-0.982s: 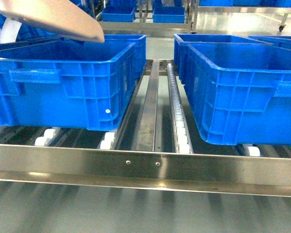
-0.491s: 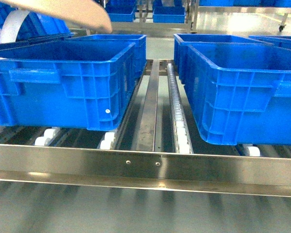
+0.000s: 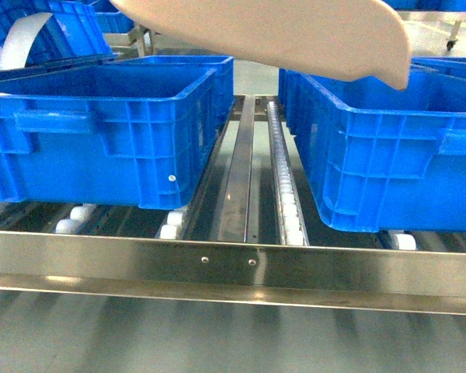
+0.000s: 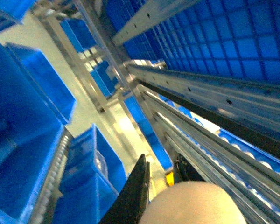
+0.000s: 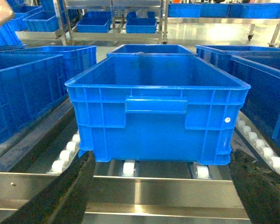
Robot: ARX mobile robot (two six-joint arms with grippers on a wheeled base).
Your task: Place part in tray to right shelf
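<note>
Our own beige arm passes in front of right ribbed blue crate [image 3: 388, 148] on steel roller shelf [image 3: 248, 268]. We judge placing step next. Blue part hidden, probably in left jaws. Jaws: left nearly closed, right wide open.

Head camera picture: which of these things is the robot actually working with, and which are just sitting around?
In use:
- robot's own beige arm, held up over the crates
- steel shelf
- right blue crate beneath the arm

Just there:
- left blue crate
- racks behind

No part visible.
</note>
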